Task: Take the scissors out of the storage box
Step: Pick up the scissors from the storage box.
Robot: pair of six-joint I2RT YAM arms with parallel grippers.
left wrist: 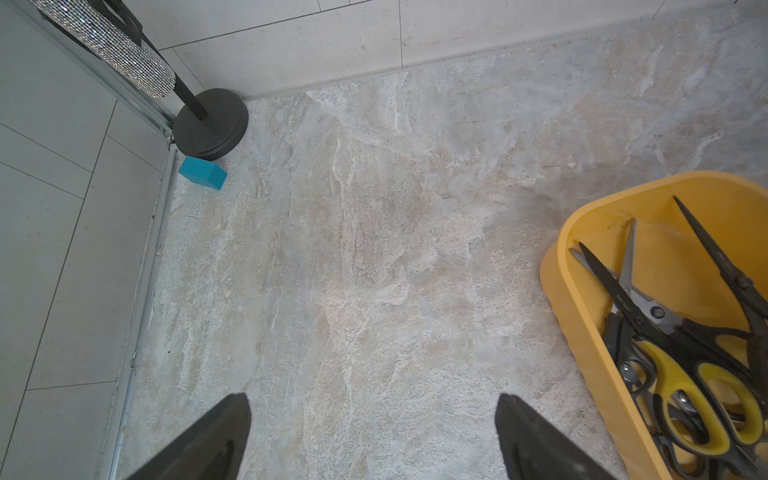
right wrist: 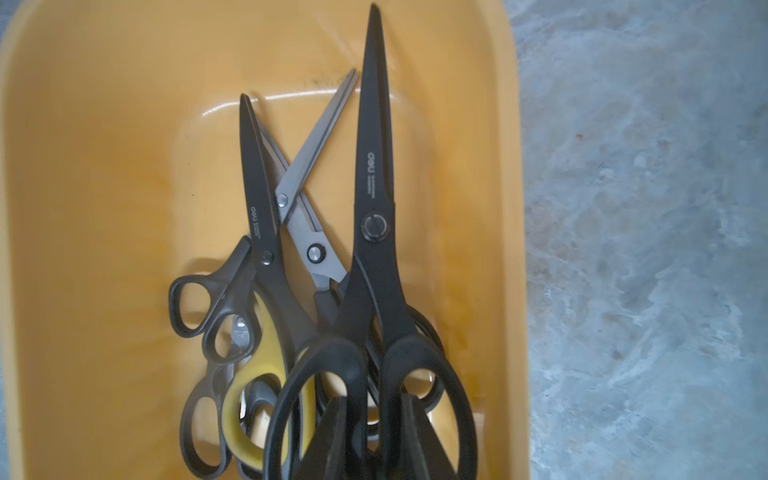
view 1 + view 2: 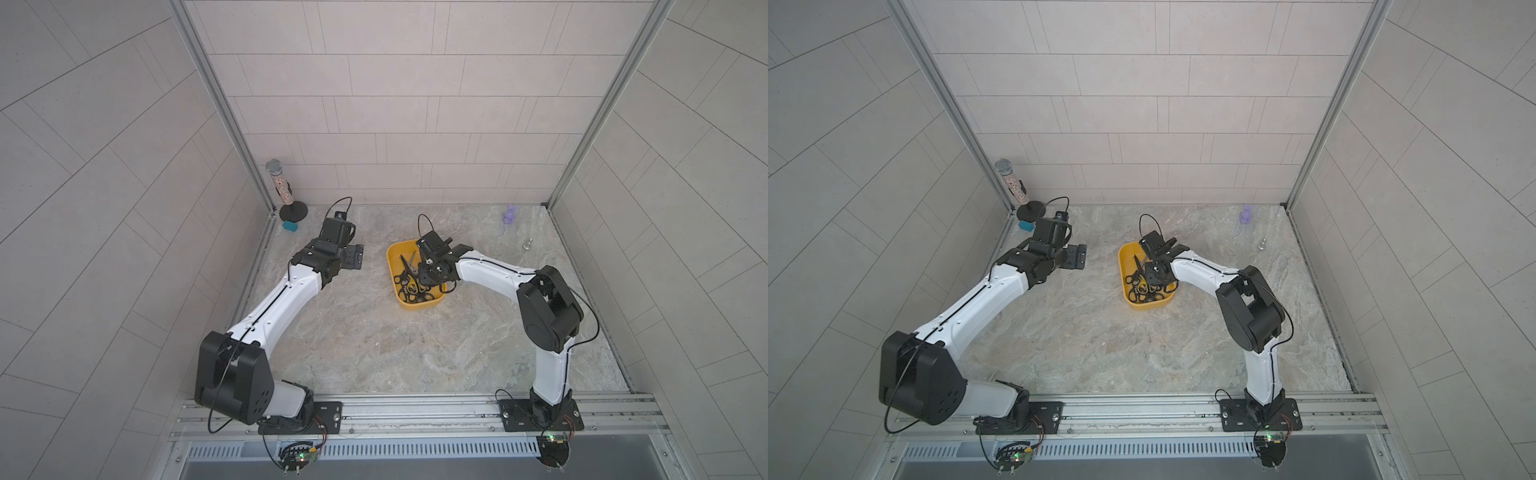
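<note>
The yellow storage box sits mid-table and holds a pile of scissors, handles toward the near end. My right gripper reaches down into the box, its fingers passed through the two loops of a large all-black pair of scissors and shut on the inner handle bars. Under that pair lie a yellow-and-black-handled pair, a silver-bladed pair and other black ones. My left gripper hovers open and empty over bare table, left of the box.
A glittery microphone on a black round stand and a small teal block stand in the far left corner. A purple figure and a small silver object sit at the far right. Walls enclose three sides.
</note>
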